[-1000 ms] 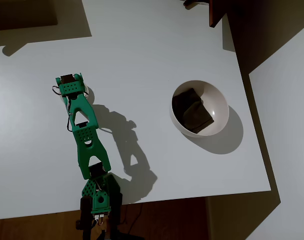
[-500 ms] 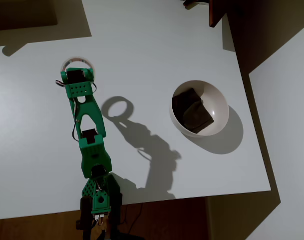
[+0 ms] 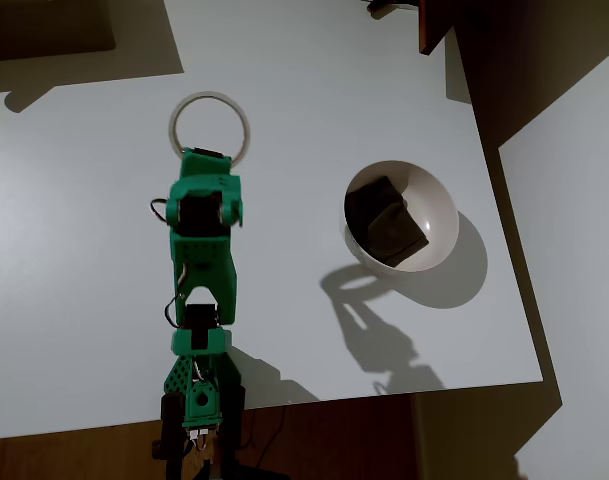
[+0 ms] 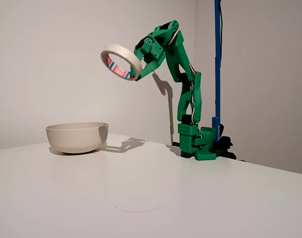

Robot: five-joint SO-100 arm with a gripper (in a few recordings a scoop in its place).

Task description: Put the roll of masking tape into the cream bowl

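Place: a plain indoor room fitted out as a small robot test bench; whether in a home or a lab cannot be told.
Desk: a smooth white desk (image 3: pixel 284 90) with dark wood-toned floor past its edges.
Walls: bare white walls (image 4: pixel 51 59) meeting in a corner, no decoration.
Rig: a green arm (image 4: pixel 188 94) clamped at the desk edge beside an upright blue pole (image 4: pixel 217 64).
Lighting: hard light casting sharp shadows on desk and wall.

White table (image 3: pixel 304 90); blue pole (image 4: pixel 217 64) (upright); dark brown lump (image 3: pixel 384 222).
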